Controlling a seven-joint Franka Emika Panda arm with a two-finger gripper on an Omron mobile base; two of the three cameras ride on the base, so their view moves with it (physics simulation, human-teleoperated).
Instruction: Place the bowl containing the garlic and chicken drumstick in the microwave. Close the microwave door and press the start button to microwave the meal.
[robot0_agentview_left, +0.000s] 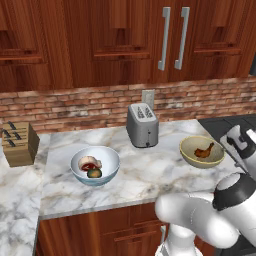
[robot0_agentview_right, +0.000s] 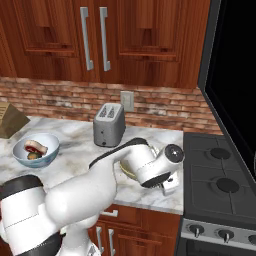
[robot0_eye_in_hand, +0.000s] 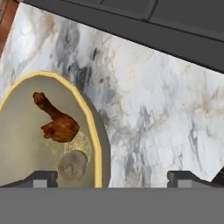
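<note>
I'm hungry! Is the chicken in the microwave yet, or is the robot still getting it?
Not yet. Nothing looks finished: the bowl with the chicken drumstick sits on the counter beside the stove. In hand: the end effector hovers open by the bowl's rim, one finger over the bowl, one over the counter. Left: grab it, put it in the microwave, shut the door, press start.

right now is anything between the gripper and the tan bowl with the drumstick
Nothing visible is. In the hand view the gripper hangs above the bowl, one fingertip over its inside and the other over bare marble counter beside the rim. The chicken drumstick lies inside it.
</note>
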